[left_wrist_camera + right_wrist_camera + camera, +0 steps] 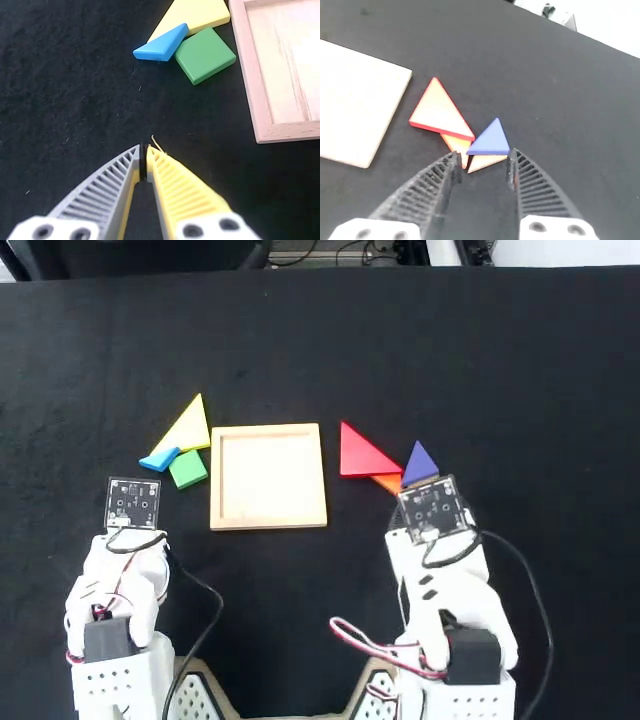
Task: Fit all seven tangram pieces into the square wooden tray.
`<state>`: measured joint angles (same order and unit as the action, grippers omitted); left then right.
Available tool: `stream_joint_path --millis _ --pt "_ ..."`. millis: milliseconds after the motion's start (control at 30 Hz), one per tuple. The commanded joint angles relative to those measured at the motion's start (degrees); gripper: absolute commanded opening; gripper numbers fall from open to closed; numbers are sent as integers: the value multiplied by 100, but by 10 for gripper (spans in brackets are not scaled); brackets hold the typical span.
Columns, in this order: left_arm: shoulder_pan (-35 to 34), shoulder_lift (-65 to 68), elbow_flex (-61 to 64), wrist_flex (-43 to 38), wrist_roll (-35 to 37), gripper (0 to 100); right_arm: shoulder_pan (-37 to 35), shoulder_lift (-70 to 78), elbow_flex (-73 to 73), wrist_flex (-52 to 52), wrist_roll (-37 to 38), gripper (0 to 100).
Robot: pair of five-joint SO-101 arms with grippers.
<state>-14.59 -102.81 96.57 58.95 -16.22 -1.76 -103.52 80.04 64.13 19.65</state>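
Centrally set tray: a square wooden tray (268,427) of pale wood with a raised rim lies flat on the black table covering (500,360). All visible pieces lie outside it on the cloth.
Left-side group: a large yellow triangle (188,425) sits just beside the tray's corner. A light blue triangle (158,459) lies against the yellow triangle's edge, and a green square (188,469) touches both and stands slightly apart from the rim.
Right-side group: a large red triangle (362,453) lies near the opposite rim without touching it. A small dark blue triangle (420,463) sits at its outer corner. An orange piece (387,482) shows partly beneath both; whether it is one piece or two cannot be told.
Left gripper (145,152): the grey and yellow fingers are pressed together at the tips, holding nothing, above bare cloth near the green square and the tray's near corner.
Right gripper (484,159): the black fingers are moderately spread and empty, with the tips on either side of the orange piece, just short of the dark blue triangle.
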Motion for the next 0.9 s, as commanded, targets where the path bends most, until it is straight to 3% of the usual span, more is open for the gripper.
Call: stream_joint_path --millis 0,200,467,867 --pt "-66 -35 84 0 -35 31 -141 48 -374 35 62 166" --pt "-66 -35 84 0 -35 33 -158 1780 -919 -167 536 166" --pt "-66 -35 84 18 -35 33 -167 4646 -2818 -79 519 169" --pt "-66 -35 84 26 -44 33 -1503 8444 -6229 774 554 170"
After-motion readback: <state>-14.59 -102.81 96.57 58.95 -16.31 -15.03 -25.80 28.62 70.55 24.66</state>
